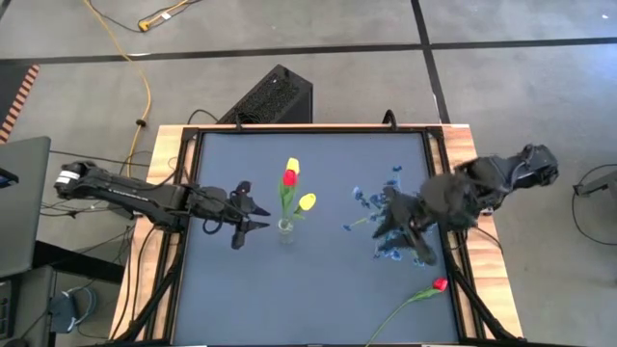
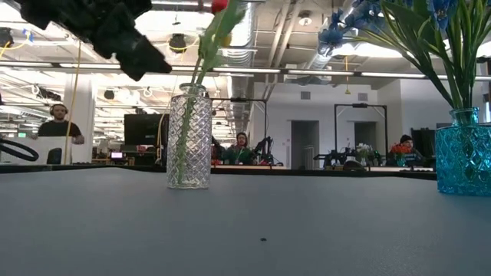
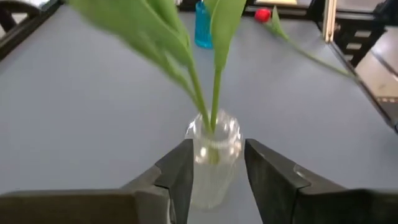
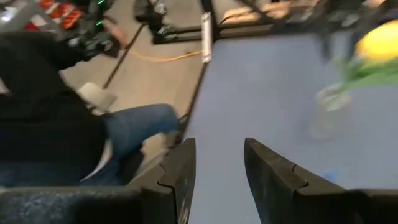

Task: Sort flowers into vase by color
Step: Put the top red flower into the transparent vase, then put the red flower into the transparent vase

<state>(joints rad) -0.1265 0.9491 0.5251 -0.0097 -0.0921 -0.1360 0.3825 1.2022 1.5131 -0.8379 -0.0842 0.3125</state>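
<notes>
Two dark arms, angular black fingers (image 3: 180, 177)

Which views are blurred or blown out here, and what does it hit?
Right wrist view: motion-smeared, yellow tulip and clear vase soft. Left wrist view: near leaves blurred, clear vase behind the left gripper washed out. Low view: backlit by bright ceiling lights, the arm a dark silhouette. High view: right gripper blurry over the blue flowers.

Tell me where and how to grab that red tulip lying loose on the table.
Grip the red tulip on its thin green stem just behind the bloom, coming straight down with the fingers across the stem. It lies flat near the table's front right edge, closest to the right gripper, which is open.
</notes>
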